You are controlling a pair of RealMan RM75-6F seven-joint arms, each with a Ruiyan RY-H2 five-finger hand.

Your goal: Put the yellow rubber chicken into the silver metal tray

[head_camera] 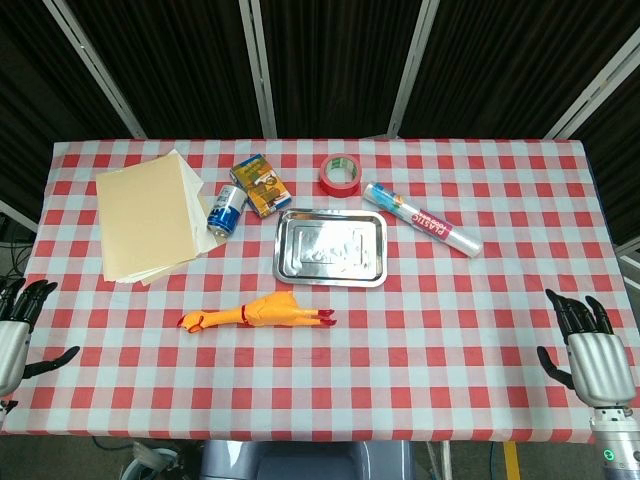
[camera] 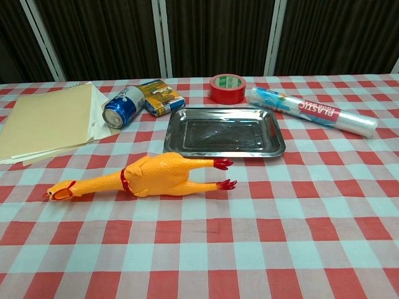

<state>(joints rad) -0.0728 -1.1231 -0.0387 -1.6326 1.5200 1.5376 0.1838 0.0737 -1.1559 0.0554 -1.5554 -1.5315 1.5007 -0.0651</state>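
A table (head_camera: 470, 330) covered in a red-and-white checked cloth fills the head view. A stack of tan paper sheets (head_camera: 148, 215) lies at the far left. Near the middle sits the silver metal tray (head_camera: 331, 247), bare inside and level on the cloth. Just in front of the tray, nearer the robot and a little to the left, lies the yellow rubber chicken (head_camera: 262, 314). It rests on its side, apart from the tray, its long axis running left to right, head and beak pointing left, red feet pointing right toward the tray's near edge.

The right hand (head_camera: 590, 345) hovers at the table's near right corner, fingers spread and grasping nothing. The left hand (head_camera: 18, 325) sits at the near left edge, partly cut off by the frame, fingers likewise apart and holding nothing. Neither appears in the chest view.

Both hands are well apart from the chicken. Judging by position, the left hand is somewhat nearer, facing the thin neck end, while the plumper body lies toward the middle.

Behind the tray are a roll of plastic wrap (head_camera: 421, 218), a red tape roll (head_camera: 341, 175), a small packet (head_camera: 261, 184) and a blue can (head_camera: 227, 210) on its side.
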